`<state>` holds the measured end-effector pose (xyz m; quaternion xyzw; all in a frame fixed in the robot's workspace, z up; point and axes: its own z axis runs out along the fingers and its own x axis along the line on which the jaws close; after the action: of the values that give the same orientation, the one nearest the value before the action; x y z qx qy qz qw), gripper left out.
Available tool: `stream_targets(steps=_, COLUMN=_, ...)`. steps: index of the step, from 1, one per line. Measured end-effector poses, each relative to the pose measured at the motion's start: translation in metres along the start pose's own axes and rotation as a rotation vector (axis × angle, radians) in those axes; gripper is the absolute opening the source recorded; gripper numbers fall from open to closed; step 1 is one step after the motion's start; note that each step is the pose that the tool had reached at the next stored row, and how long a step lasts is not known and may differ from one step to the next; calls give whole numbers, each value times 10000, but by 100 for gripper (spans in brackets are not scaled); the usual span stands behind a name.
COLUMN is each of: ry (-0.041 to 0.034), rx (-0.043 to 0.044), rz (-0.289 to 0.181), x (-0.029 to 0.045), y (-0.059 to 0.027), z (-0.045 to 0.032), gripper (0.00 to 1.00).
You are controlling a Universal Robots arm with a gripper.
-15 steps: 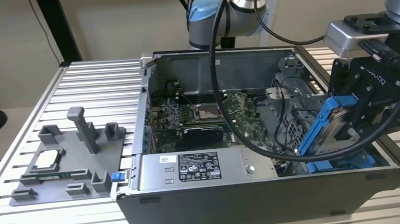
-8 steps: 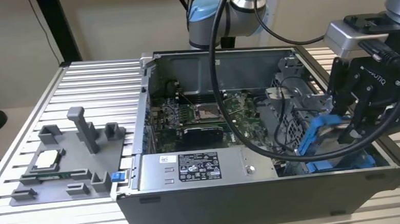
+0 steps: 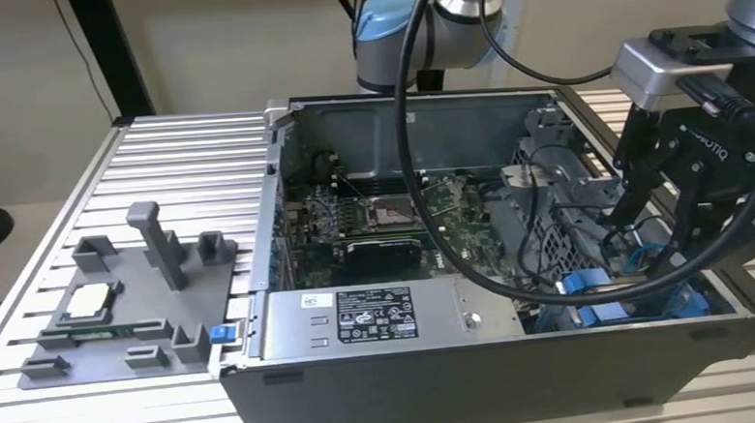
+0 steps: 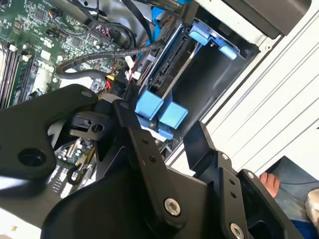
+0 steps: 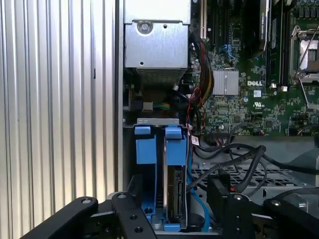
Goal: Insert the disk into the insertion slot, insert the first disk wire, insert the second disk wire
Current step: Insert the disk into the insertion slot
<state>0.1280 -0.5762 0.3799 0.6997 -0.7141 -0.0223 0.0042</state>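
The black fingers [image 5: 128, 211] are spread open, and nothing is gripped. Between them, in the first wrist view, the disk [image 5: 175, 191] is seen on edge in its blue carrier [image 5: 175, 149], within the drive bay. The bay is placed low on the exterior view's right, inside the open computer case [image 3: 490, 370] on the ribbed desk [image 3: 181, 154].

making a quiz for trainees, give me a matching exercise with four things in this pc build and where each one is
1 disk
2 gripper
3 power-supply box
4 grey tray

a on the ribbed table, exterior view's left of the case
b in a blue carrier inside the case
c open, fingers either side of the blue carrier
d along the case's near wall, label up

Pairs: 1-b, 2-c, 3-d, 4-a
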Motion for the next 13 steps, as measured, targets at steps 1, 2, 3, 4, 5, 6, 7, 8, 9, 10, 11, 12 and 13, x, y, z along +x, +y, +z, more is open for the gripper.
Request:
stream_targets(steps=1, ry=1, rx=0, rz=0, x=0, y=0, z=-2, gripper=100)
stream_targets(steps=2, ry=5, rx=0, rz=0, x=0, y=0, z=-10, gripper=100)
stream_targets(steps=3, ry=6, rx=0, rz=1, x=-1, y=1, z=-21, gripper=100)
stream_targets(steps=4, ry=4, rx=0, rz=0, x=-1, y=1, z=-32, gripper=100)
stream_targets(steps=5, ry=4, rx=0, rz=0, x=-1, y=2, z=-40, gripper=100)
stream_targets(steps=6, ry=4, rx=0, rz=0, x=-2, y=2, z=-41, gripper=100)
stream_targets(steps=7, ry=3, rx=0, rz=2, x=-7, y=6, z=-43, gripper=100)
stream_targets(steps=8, ry=4, rx=0, rz=6, x=-10, y=10, z=-47, gripper=100)
stream_targets(steps=9, ry=7, rx=0, rz=6, x=-12, y=13, z=-57, gripper=100)
stream_targets(steps=10, ry=4, rx=0, rz=6, x=-13, y=16, z=-77, gripper=100)
stream_targets(steps=11, ry=6, rx=0, rz=6, x=-14, y=19, z=-100, gripper=100)
stream_targets(steps=12, ry=4, rx=0, rz=7, x=-14, y=21, z=-122, gripper=100)
stream_targets(steps=13, ry=4, rx=0, rz=7, x=-15, y=24, z=-143, gripper=100)
